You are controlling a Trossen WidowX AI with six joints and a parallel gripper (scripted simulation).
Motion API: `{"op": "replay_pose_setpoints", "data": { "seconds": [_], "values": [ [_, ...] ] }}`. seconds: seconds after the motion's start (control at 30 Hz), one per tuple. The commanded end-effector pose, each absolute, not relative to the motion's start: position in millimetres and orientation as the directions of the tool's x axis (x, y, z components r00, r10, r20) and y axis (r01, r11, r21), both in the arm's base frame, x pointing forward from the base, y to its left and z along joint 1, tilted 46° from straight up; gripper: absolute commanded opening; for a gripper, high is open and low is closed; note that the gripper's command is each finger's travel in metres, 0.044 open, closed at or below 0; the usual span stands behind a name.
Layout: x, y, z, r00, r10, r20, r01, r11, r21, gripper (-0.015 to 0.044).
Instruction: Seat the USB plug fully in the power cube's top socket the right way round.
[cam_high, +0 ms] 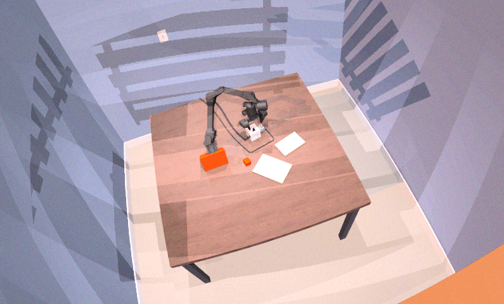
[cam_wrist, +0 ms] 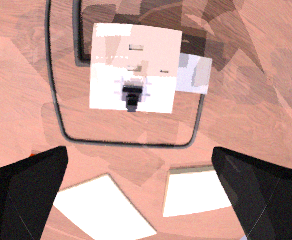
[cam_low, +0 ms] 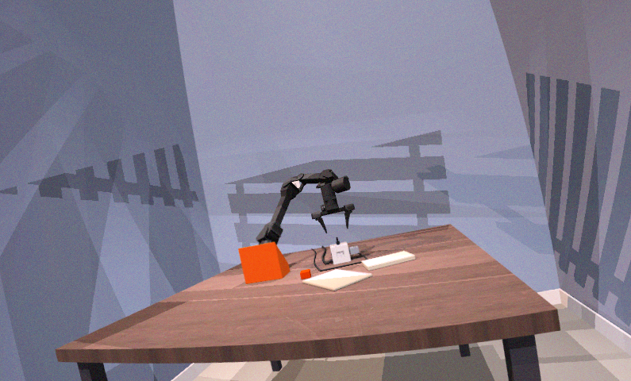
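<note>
The white power cube (cam_high: 255,133) (cam_low: 340,253) (cam_wrist: 134,67) stands on the wooden table (cam_high: 246,211) (cam_low: 356,306). A small dark USB plug (cam_low: 336,240) (cam_wrist: 133,91) sticks up from the socket on the cube's top. A thin dark cable (cam_high: 246,146) (cam_low: 316,262) (cam_wrist: 60,94) loops over the table around the cube. My gripper (cam_low: 334,225) (cam_wrist: 141,155) (cam_high: 251,121) is open and empty. It points down and hangs above the cube, clear of the plug.
The arm's orange base block (cam_high: 213,159) (cam_low: 262,263) stands left of the cube. A small orange cube (cam_high: 246,161) (cam_low: 305,273) lies in front of the power cube. Two flat white slabs (cam_high: 272,168) (cam_high: 290,143) (cam_low: 336,279) (cam_low: 387,259) (cam_wrist: 102,216) (cam_wrist: 196,191) lie in front and to the right.
</note>
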State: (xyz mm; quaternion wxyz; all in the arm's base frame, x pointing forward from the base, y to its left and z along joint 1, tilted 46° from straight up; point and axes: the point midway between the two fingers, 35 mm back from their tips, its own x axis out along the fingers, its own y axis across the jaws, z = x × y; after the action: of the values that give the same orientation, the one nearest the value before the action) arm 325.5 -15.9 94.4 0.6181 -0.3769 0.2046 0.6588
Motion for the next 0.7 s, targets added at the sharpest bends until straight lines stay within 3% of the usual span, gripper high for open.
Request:
{"op": "replay_pose_setpoints", "data": {
  "seconds": [0.0,0.67],
  "values": [
    [317.2,-2.5,100.5,0.017,0.711,-0.703,-0.982,-0.121,-0.146,0.044],
    [316.6,3.8,95.3,0.017,0.712,-0.702,-0.982,-0.121,-0.147,0.044]
  ]
}}
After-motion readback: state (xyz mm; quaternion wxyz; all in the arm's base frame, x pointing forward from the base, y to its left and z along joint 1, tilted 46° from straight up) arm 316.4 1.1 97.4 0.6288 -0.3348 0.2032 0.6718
